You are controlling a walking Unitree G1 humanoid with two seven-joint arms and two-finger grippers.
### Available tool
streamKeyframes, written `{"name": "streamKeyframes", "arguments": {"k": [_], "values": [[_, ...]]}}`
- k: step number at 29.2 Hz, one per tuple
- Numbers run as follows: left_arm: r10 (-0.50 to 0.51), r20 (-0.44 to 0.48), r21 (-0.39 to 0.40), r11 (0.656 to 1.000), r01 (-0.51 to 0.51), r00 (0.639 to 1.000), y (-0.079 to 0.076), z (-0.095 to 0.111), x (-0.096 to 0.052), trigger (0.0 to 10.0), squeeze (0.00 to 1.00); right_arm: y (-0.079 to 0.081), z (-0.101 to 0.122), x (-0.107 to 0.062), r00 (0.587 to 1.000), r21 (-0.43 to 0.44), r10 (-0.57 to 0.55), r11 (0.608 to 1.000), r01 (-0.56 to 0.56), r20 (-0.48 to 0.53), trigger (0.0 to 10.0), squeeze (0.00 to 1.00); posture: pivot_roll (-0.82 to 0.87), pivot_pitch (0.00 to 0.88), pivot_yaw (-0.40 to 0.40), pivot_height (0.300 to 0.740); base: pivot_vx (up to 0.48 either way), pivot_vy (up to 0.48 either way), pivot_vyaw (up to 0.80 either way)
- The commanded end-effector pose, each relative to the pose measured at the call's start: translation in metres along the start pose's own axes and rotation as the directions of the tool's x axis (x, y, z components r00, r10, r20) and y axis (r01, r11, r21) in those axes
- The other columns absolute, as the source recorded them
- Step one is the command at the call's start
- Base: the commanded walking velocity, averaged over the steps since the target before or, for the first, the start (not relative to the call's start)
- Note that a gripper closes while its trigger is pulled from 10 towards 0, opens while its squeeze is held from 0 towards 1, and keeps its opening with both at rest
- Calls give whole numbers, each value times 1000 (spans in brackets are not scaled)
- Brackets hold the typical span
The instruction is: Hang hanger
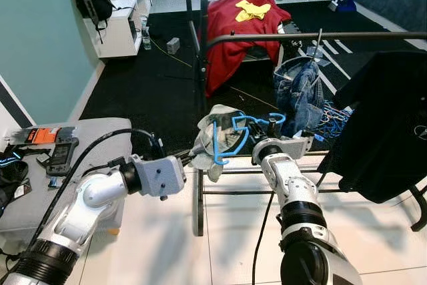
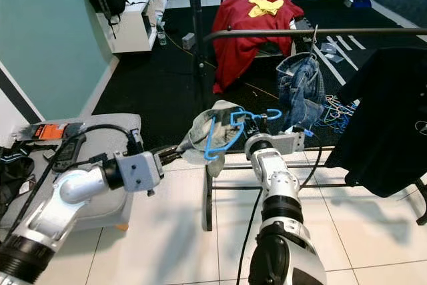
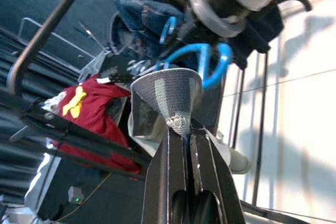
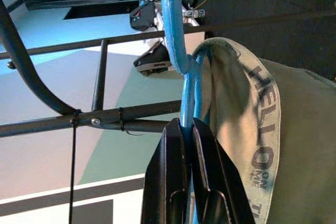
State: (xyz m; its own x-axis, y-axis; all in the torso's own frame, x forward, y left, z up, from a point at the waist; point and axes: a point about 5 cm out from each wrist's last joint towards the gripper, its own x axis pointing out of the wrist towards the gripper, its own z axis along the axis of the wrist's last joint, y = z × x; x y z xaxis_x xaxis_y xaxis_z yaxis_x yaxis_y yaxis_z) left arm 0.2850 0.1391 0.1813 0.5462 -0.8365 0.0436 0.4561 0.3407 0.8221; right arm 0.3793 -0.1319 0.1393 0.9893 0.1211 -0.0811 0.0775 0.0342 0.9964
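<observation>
While the garment hangs limp off the hanger, I read the load as light but floppy. On my left, the left gripper has its fingers pinched together on a fold of the grey-green shirt, at the ribbed hem seen in the left wrist view; that cloth is soft and will stretch or slide rather than carry anything, so I treat this hold as steadying only. In the middle, the blue hanger sits in front of the rack's lower bars, well below the top rail it must reach. The hanger looks like thin plastic, stiff enough to lift by but likely slick and springy. To the right, the right gripper is clamped narrow on the hanger's neck just under the hook, which I judge the best place to hold: the hook stays free above the fingers. Further right on the rail hang jeans and a black shirt; the bare stretch between the rack's post and the jeans looks like the spot.
</observation>
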Motion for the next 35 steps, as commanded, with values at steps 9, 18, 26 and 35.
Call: {"name": "streamKeyframes", "arguments": {"k": [9,18,26,35], "values": [[-89,-105,19,996,92,990,-13,-15,-3,10000,0,8,-11,-1,996,47,73,996,-70,-59,10000,0,-27,71,34,740,0,0,0],[-76,-93,19,997,78,993,-10,-14,-1,10000,0,7,-12,-1,996,42,72,997,-69,-60,10000,0,-27,72,36,740,0,0,0],[-47,-25,28,998,47,999,-3,-2,3,10000,0,-2,-12,-2,998,11,27,1000,-27,-53,10000,0,-21,75,33,740,0,0,0],[-96,28,29,995,95,995,-17,12,2,10000,0,-2,-6,1,1000,22,9,1000,-8,-24,10000,0,-16,70,28,740,0,0,0]]}}
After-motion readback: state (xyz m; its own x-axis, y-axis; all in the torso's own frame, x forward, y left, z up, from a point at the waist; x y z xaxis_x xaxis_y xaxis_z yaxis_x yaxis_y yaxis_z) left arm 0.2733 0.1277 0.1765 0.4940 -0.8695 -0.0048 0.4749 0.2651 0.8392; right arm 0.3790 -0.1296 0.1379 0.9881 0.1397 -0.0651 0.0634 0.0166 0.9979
